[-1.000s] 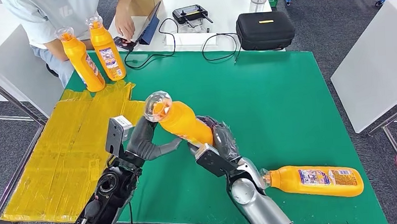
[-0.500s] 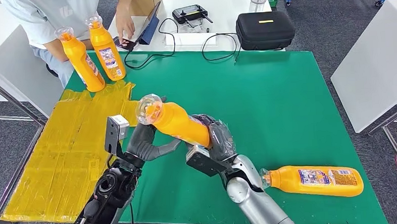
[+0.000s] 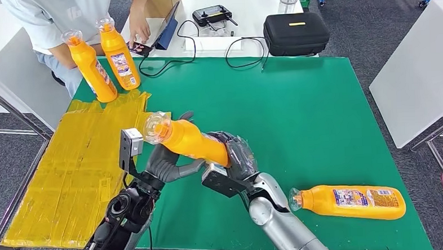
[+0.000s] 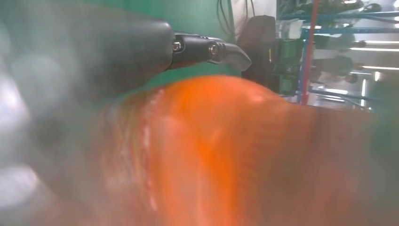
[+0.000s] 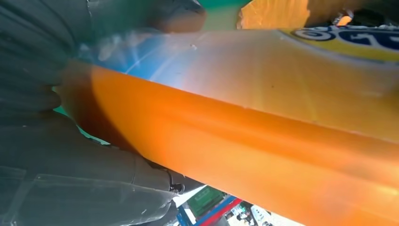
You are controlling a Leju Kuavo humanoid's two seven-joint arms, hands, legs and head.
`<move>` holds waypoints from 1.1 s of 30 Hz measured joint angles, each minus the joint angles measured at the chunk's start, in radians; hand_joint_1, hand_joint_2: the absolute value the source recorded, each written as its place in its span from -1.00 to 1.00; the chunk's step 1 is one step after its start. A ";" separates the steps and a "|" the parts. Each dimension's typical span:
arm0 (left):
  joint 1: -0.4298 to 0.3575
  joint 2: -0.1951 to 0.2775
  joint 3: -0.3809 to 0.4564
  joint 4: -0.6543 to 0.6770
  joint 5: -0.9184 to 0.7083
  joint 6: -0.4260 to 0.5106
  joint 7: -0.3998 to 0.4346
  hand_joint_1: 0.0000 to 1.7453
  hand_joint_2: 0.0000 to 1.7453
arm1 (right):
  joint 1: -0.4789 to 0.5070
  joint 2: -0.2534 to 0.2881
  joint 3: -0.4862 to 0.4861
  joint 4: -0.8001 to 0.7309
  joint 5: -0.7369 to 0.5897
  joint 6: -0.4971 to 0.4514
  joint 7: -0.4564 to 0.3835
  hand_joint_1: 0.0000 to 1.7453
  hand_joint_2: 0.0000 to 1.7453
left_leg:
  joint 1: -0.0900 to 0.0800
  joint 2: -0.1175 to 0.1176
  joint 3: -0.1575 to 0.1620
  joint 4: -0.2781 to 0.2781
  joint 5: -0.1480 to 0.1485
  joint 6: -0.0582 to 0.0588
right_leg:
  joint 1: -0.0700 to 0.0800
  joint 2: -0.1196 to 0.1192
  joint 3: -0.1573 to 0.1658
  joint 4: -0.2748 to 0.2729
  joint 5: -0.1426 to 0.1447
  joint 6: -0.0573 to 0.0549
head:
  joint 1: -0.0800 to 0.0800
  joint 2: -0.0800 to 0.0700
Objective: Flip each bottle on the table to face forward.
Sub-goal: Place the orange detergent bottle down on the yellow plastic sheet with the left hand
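Mid-table over the green mat [image 3: 320, 115], right hand [image 3: 237, 158] wraps the lower body of the held bottle [image 3: 189, 140], fingers closed round it, bottle off the surface and tilted, clear cap end up toward the left. Left hand [image 3: 167, 164] sits under and beside the bottle's neck-side half, fingers spread open, not closed around it; whether it actually bears weight or just cups I cannot tell. Left wrist view: dark fingertip [image 4: 211, 49] reaching over blurred orange, so contact looks likely, grip firmness not readable. Right wrist view: orange body [image 5: 263, 141] pressed against the grey hand cover, part of a label at the edge.

Outward: lying bottle [image 3: 349, 202] on the mat near the front right, on its side, label up, just beside the right forearm. Two standing bottles [image 3: 106, 59] at the back left corner, upright, near the yellow taped patch [image 3: 69, 171]. Person seated behind that corner, hand on things on the white table [image 3: 243, 22]; black case [image 3: 296, 33] there too.

Risks, judged: looks like a hand-to-hand pass or reorient. If the right lets go before the left has closed properly, the bottle drops and rolls. Smooth plastic plus tilt could slip through. Right elbow swinging could knock the lying bottle.

Hard to read: held bottle's label side, both wrist views blurred and too close, left fingers behind the bottle hidden.
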 joint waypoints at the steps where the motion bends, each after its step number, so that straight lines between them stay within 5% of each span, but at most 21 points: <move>1: 0.000 0.000 -0.002 0.000 0.001 0.000 0.000 -1.00 1.00 | 0.000 0.000 0.000 0.004 -0.002 -0.001 0.000 1.00 1.00 | 0.000 0.000 0.000 0.000 0.000 0.000 | 0.000 0.000 0.000 0.000 0.000 0.000 | 0.000 0.000; 23: -0.010 0.005 -0.004 -0.008 0.006 0.013 -0.001 -0.95 1.00 | -0.018 0.006 -0.002 0.086 -0.009 -0.017 -0.005 1.00 1.00 | 0.000 0.000 0.000 0.000 0.000 0.000 | 0.000 0.000 0.000 0.000 0.000 0.000 | 0.000 0.000; 27: -0.010 0.005 -0.004 -0.008 0.015 0.022 -0.003 0.90 1.00 | -0.017 0.014 0.000 0.096 0.007 -0.014 -0.009 1.00 1.00 | 0.000 0.000 0.000 0.000 0.000 0.000 | 0.000 0.000 0.000 0.000 0.000 0.000 | 0.000 0.000; 33: -0.008 0.005 -0.004 -0.008 0.025 0.028 -0.011 1.00 1.00 | -0.017 0.027 0.009 0.095 0.022 -0.007 -0.005 1.00 1.00 | 0.000 0.000 0.000 0.000 0.000 0.000 | 0.000 0.000 0.000 0.000 0.000 0.000 | 0.000 0.000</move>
